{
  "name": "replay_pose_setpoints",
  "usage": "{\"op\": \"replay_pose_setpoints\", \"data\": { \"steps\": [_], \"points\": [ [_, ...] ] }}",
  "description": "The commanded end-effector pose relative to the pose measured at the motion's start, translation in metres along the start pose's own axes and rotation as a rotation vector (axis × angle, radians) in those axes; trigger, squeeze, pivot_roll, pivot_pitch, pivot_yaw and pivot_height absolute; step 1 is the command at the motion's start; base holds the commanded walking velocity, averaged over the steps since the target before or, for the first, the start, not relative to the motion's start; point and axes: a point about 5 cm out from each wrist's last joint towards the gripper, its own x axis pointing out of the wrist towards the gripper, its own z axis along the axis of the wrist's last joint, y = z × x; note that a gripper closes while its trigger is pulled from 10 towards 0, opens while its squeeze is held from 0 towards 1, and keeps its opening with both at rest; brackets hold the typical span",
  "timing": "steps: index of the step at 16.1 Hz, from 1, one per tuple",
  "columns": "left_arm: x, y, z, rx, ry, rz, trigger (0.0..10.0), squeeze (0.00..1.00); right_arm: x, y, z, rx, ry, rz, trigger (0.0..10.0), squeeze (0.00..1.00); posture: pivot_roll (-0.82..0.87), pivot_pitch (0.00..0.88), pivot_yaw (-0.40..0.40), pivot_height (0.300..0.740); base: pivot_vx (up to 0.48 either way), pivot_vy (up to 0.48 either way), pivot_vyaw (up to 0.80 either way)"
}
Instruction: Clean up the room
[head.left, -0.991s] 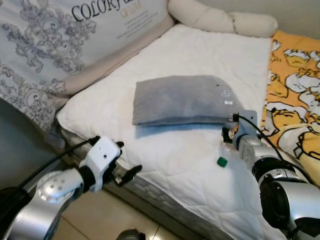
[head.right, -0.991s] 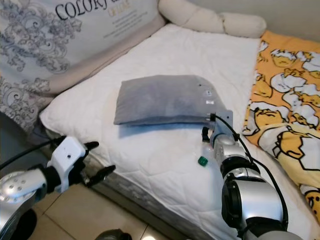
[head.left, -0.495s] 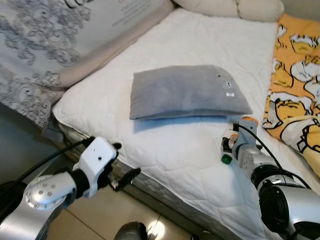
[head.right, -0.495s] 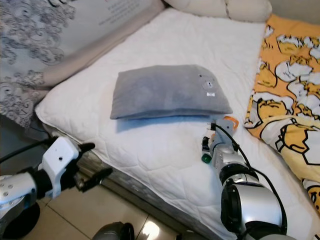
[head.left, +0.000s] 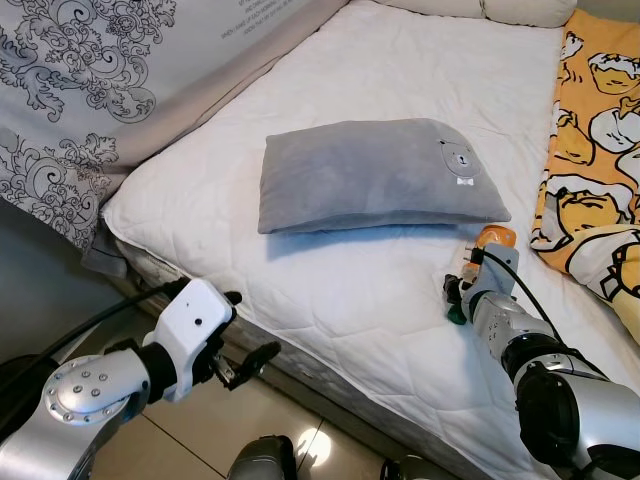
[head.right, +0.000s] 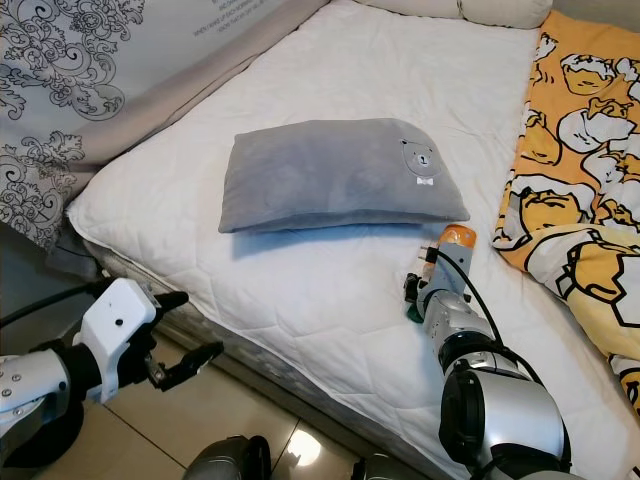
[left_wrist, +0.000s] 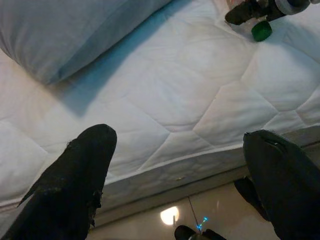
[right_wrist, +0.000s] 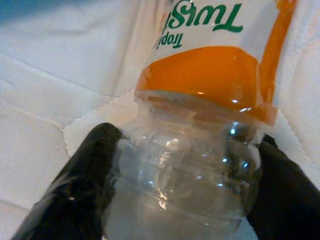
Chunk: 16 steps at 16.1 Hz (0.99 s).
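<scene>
Where my left arm reaches out over the tiled floor (head.left: 180, 440) at the bed's near edge, my left gripper (head.left: 240, 365) hangs with its two black fingers (left_wrist: 75, 185) spread wide and nothing between them; its wrist view looks past them at the quilted white mattress (head.left: 350, 290). Further in, on the mattress, my right gripper (right_wrist: 175, 175) is clamped round a clear plastic bottle (right_wrist: 192, 145), one black finger (right_wrist: 80, 185) pressed to each side of its ribbed body, just behind the orange band of its label (right_wrist: 210, 65), which carries green lettering. From my head, the bottle's orange end (head.left: 494, 237) shows just past my right wrist, and its green cap (head.left: 455, 317) lies against the mattress just beside the gripper. The bottle lies low on the quilt, near the front right corner of a grey pillow (head.left: 370, 175) with a small bear patch. Beyond, on my right, a yellow cartoon-print blanket (head.left: 590, 150) runs along the bed, and on my left a grey patterned cover (head.left: 90, 90) rests against the mattress edge.
</scene>
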Motion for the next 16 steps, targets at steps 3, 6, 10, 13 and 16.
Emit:
{"op": "replay_pose_setpoints", "data": {
  "steps": [3, 6, 10, 13, 16],
  "points": [
    [0.008, 0.001, -0.008, -0.044, 0.003, 0.002, 10.0, 0.0, 0.0, -0.002, 0.0, 0.051, -0.011, 0.004, 0.0, 0.0, 0.18, 0.042, 0.054, 0.74, 0.0, 0.0, 0.0],
    [0.016, 0.002, -0.014, -0.087, -0.02, 0.027, 10.0, 0.0, 0.0, -0.009, -0.002, 0.108, -0.028, 0.003, 0.0, 0.0, 0.15, 0.0, 0.04, 0.74, 0.0, 0.0, 0.0],
    [0.026, 0.002, -0.013, -0.145, -0.08, 0.078, 10.0, 0.0, -0.002, -0.035, 0.0, 0.194, -0.098, -0.06, 0.0, 0.0, 0.09, 0.0, 0.031, 0.74, 0.0, 0.0, 0.0],
    [0.037, 0.008, -0.01, -0.225, -0.128, 0.202, 10.0, 0.0, -0.021, -0.053, 0.03, 0.167, -0.345, -0.045, 10.0, 0.0, 0.02, 0.0, 0.041, 0.74, 0.0, 0.0, 0.0],
    [0.042, 0.01, -0.009, -0.287, -0.116, 0.292, 10.0, 0.0, -0.048, -0.03, 0.05, 0.142, -0.467, 0.121, 10.0, 0.0, 0.0, 0.0, 0.041, 0.74, 0.0, 0.0, 0.27]
  ]
}}
